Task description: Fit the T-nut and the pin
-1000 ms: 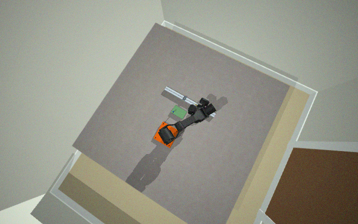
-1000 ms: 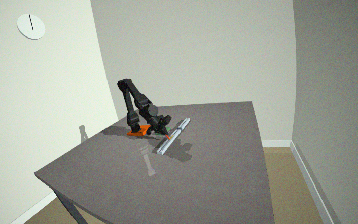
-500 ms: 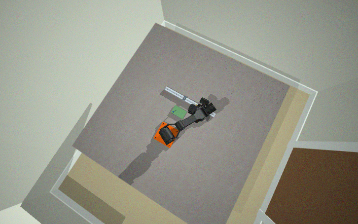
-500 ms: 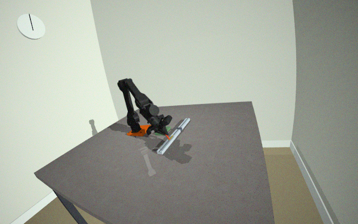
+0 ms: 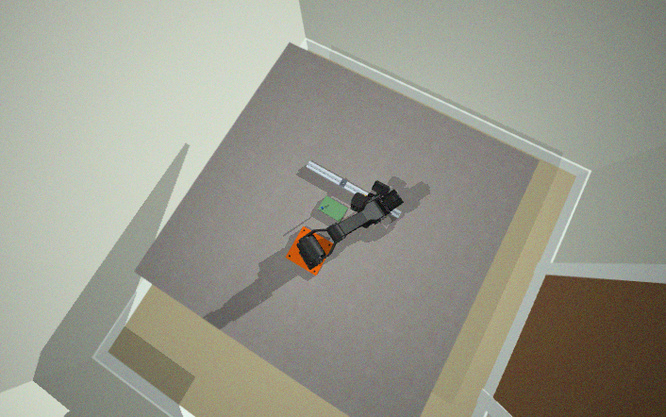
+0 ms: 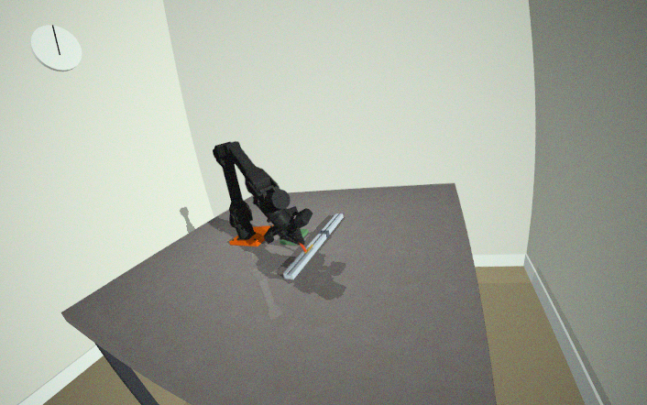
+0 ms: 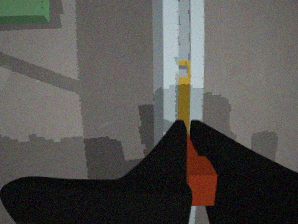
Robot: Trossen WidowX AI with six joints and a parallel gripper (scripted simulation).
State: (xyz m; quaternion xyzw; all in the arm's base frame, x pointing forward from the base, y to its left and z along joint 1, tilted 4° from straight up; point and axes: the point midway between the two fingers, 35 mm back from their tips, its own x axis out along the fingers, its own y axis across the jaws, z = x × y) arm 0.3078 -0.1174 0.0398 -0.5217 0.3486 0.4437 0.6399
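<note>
In the wrist view, the orange handle is gripped between the nearly closed fingertips of the pincer. Just ahead of the pincer, the brass T-nut is held at the slot of the aluminum rail; whether it is seated under the lips cannot be told. Farther along the rail, apart from the pincer, the dark bracket is out of this view. Off to the pincer's side, the blue pin is carried by the green tray.
</note>
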